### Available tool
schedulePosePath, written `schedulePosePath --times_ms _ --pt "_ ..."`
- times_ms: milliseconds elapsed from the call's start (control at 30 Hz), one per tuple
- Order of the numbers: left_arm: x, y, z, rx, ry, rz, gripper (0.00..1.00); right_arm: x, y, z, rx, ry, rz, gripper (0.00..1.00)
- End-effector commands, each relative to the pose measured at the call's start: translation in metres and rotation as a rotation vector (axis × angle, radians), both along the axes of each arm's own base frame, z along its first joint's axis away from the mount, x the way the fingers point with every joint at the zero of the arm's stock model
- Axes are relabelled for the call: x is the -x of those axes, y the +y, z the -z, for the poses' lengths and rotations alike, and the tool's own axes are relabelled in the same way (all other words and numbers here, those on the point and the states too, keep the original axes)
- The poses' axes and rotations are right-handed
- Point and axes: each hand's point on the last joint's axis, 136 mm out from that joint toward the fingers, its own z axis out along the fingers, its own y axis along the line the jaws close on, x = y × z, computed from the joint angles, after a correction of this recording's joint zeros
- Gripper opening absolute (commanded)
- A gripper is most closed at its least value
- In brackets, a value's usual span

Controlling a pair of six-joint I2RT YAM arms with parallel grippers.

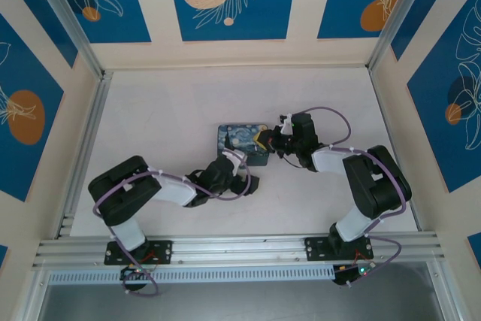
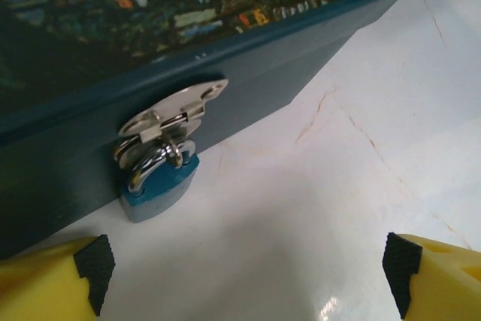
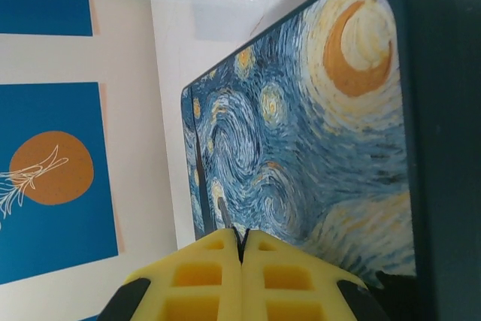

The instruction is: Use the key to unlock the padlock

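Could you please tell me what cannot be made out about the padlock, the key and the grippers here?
- The key: right wrist view, the right gripper has shut jaws; whether they pinch it is hidden.
- The padlock keyhole: left wrist view, hidden beneath its own body.
- The left gripper: left wrist view, fingers cut off by the bottom edge.

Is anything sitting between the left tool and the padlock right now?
Nothing visible does. Only bare table lies between the open left tool and the padlock, which hangs from the hasp on the tin's front wall.
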Motion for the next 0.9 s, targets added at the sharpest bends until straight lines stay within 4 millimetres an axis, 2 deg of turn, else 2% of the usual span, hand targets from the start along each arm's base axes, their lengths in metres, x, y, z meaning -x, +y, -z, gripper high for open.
schedulePosePath --times_ms 0,200,333,633,867 --pt "-0.004 -0.021 -0.005 0.051 -0.017 0.036 0.93 -0.003 0.002 0.002 0.019 0.014 0.003 0.0" --pt "-0.009 -0.038 -0.023 0.175 0.012 0.027 0.93 -0.005 0.002 0.003 0.033 0.017 0.0 0.0" --pt "-0.018 -0.038 -0.029 0.263 0.052 -0.013 0.93 -0.005 0.002 0.005 0.039 0.022 -0.001 0.0" --pt "-0.034 -0.024 -0.011 0.408 0.172 -0.142 0.94 -0.004 0.0 0.007 0.054 0.027 0.0 0.0" --pt "-0.039 -0.015 -0.006 0.468 0.191 -0.234 0.92 -0.003 -0.002 0.011 0.053 0.033 0.001 0.0"
